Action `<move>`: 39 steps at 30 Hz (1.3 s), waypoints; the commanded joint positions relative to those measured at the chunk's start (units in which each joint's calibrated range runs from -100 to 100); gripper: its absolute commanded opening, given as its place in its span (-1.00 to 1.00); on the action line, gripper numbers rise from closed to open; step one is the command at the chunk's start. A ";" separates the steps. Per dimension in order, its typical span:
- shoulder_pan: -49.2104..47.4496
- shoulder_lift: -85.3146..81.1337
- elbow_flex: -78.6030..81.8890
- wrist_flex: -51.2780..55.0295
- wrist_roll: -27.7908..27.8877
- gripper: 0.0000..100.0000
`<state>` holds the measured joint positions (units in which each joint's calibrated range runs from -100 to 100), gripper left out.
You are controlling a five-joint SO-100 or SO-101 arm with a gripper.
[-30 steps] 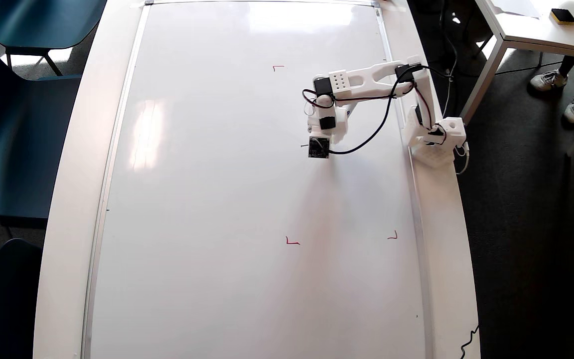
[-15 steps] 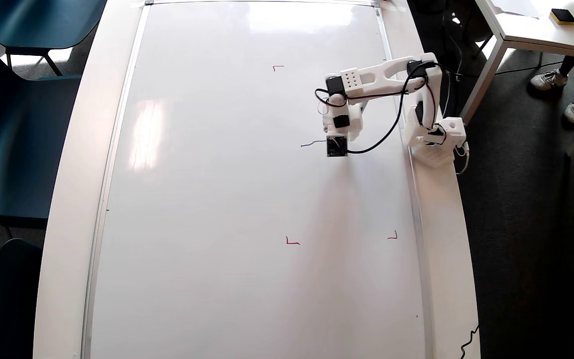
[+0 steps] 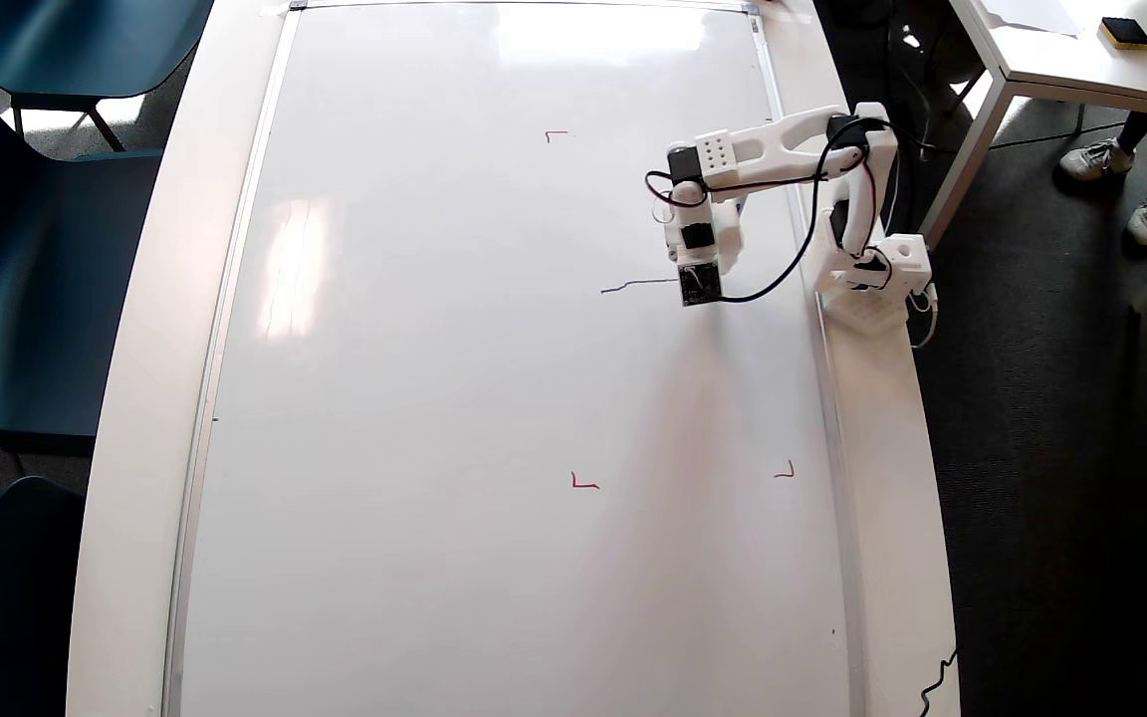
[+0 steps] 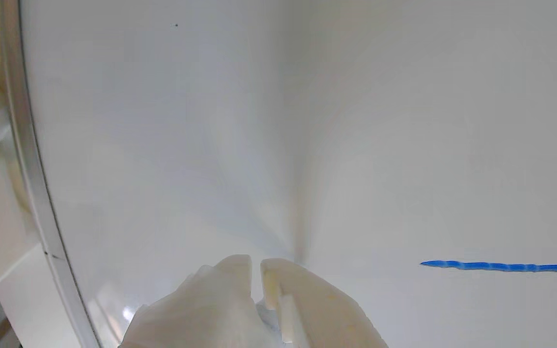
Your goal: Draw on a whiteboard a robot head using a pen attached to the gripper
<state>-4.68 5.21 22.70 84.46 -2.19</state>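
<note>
Only 1 short, slightly wavy blue stroke [image 3: 638, 285] lies on the glossy whiteboard [image 3: 434, 398], so the robot head is barely begun. Right of it in the overhead view, the white plastic gripper [image 4: 256, 265] has its jaws nearly pressed together; the pen is hidden. Next the line should probably curve into a rounded outline.

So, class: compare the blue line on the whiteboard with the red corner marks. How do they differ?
The blue line is one long, slightly wavy stroke; each red corner mark is a short right-angle tick. The blue line runs up to the arm's camera end; the red corner marks lie clear of it. Both are thin marks on the whiteboard.
</note>
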 commanded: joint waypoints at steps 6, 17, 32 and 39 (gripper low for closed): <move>4.20 -5.00 4.76 -2.18 2.41 -0.98; 11.12 -4.25 4.49 -3.14 4.55 -0.98; 22.10 0.12 -1.42 -3.92 8.52 -0.98; 25.27 4.31 -7.41 -3.83 10.34 -0.98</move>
<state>18.93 8.17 18.32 80.91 7.11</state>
